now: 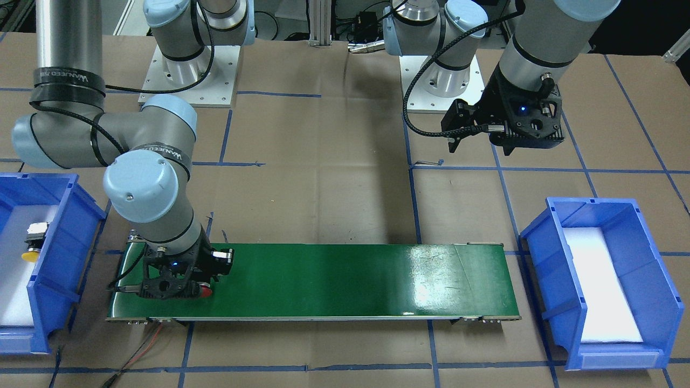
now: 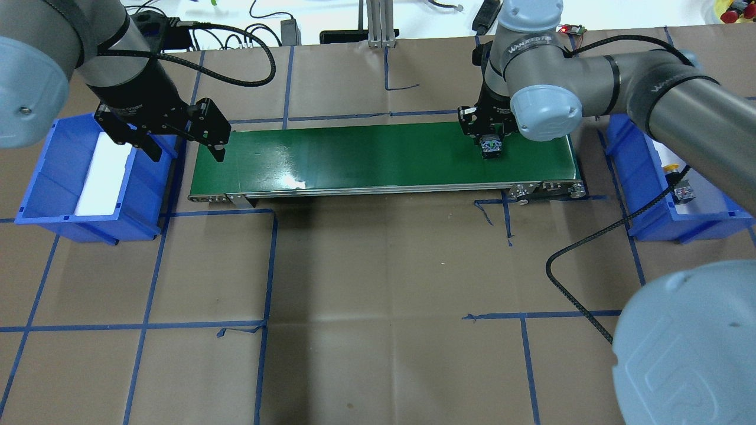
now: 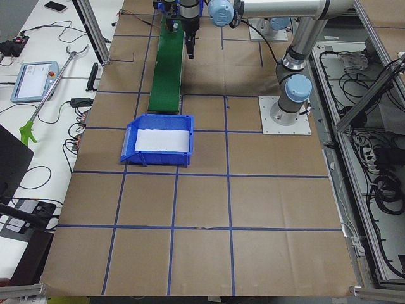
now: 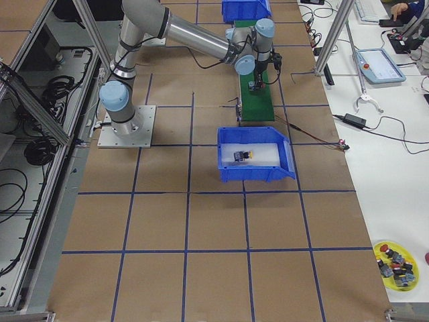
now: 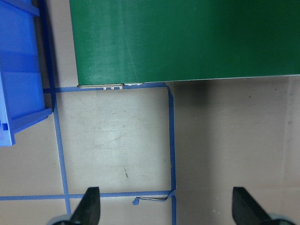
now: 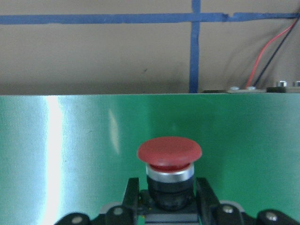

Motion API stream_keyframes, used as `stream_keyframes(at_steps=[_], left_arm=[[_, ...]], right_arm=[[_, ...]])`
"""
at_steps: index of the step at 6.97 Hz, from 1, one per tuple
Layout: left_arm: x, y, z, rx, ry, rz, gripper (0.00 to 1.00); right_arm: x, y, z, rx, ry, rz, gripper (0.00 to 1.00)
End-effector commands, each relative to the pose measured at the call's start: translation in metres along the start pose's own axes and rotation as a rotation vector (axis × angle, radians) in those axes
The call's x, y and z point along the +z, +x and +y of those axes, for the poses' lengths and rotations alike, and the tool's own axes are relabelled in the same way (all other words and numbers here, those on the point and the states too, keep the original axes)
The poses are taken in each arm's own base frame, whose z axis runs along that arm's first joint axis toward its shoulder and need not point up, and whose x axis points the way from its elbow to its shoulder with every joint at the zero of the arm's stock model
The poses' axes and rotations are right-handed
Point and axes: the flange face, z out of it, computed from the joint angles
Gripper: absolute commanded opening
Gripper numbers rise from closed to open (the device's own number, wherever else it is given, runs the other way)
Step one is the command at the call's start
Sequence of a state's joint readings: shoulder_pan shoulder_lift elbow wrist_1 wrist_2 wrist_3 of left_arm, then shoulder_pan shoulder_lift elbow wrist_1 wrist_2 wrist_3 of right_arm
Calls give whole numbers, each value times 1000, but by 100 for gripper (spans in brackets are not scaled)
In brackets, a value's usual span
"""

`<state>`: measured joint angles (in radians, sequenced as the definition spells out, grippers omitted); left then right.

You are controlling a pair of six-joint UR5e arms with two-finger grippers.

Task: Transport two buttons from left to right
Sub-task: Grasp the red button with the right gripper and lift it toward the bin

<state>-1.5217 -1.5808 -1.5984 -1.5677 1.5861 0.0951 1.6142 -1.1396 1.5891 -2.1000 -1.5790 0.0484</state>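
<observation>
The red-capped button (image 6: 169, 152) stands cap-forward between the fingers (image 6: 132, 192) of my right gripper (image 2: 490, 146), which is shut on its black collar. This happens low over the right end of the green conveyor belt (image 2: 378, 153); the red cap (image 1: 205, 291) peeks out under the gripper. The yellow-capped button (image 1: 33, 243) lies on the white liner of the right blue bin (image 2: 647, 200), also seen as the yellow button (image 4: 241, 156). My left gripper (image 2: 184, 152) hovers open by the belt's left end, with wide-apart fingertips (image 5: 91, 206) over bare paper.
The left blue bin (image 2: 142, 177) holds only a white liner. Red and black wires (image 1: 145, 345) trail off the belt's right end. Both arm base plates (image 1: 188, 75) stand behind the belt. A plate of spare buttons (image 4: 395, 261) sits on the side table.
</observation>
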Motion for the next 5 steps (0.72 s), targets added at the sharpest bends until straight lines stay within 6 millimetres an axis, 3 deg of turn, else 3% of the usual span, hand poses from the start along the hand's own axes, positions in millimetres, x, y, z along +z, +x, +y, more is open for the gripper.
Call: stream_keyframes(at_steps=[1,2,3,5], left_arm=[[0,0,0,0,1,0,100],[0,0,0,0,-1,0,100],[0,0,0,0,1,0,100],[0,0,0,0,1,0,100]], right_arm=[[-62,66,-2,-4,93,7,4],[-83,123,4,-23,69,19,4],[-104,195,15,-22,46,25,4],[-105,302,30,-58,75,-55,4]])
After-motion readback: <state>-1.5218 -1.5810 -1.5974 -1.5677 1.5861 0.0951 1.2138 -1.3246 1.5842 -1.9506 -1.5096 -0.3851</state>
